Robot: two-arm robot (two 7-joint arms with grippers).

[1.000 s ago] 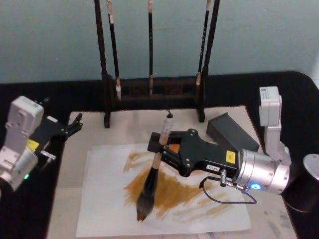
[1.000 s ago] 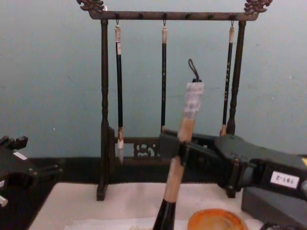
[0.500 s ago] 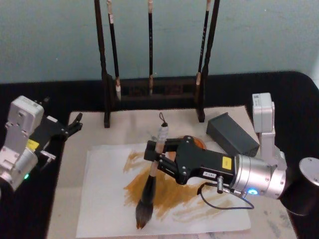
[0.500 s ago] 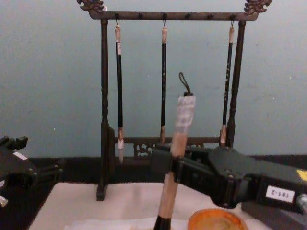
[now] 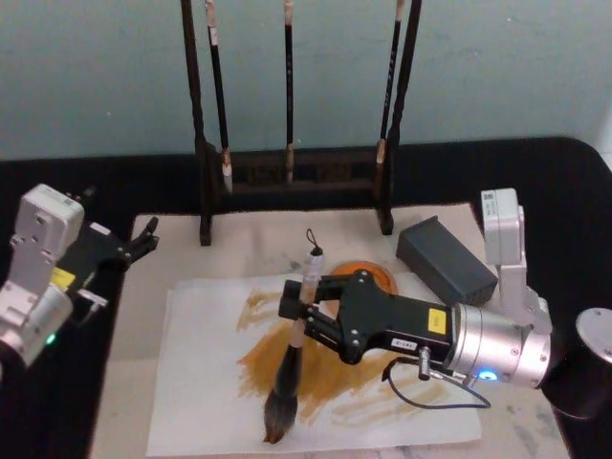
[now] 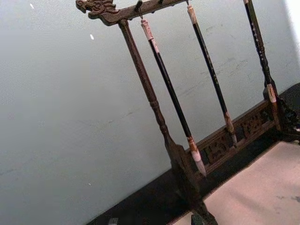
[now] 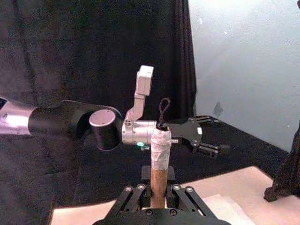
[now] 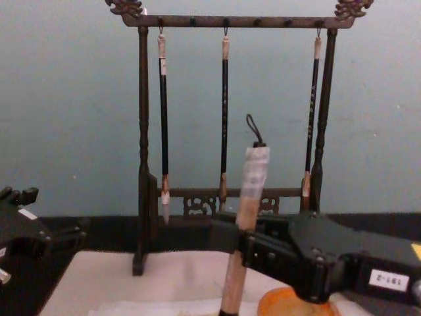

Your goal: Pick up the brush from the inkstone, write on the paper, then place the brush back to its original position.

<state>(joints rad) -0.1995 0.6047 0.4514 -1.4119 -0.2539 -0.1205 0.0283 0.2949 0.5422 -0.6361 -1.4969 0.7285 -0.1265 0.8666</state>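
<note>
Rack point(image 5: 287, 177) of slim brushes behind, orange dish point(image 5: 371, 274) beside; right end effector point(image 5: 298, 311) reaches across clamping the near-upright brush point(image 5: 284, 397), bristles on paper point(image 5: 196, 382); left arm point(image 5: 38, 277) parked.

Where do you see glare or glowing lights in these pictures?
Head view: soft sheen on the silver wrist behind the right gripper holding the brush; a blue lamp glows on it. Right wrist view: a green lamp glows behind the left gripper.

Bamboo-handled brush point(image 5: 295, 337) (tape-wrapped end), thin crinkled paper point(image 5: 196, 363), dark carved wooden rack point(image 5: 335, 174).
</note>
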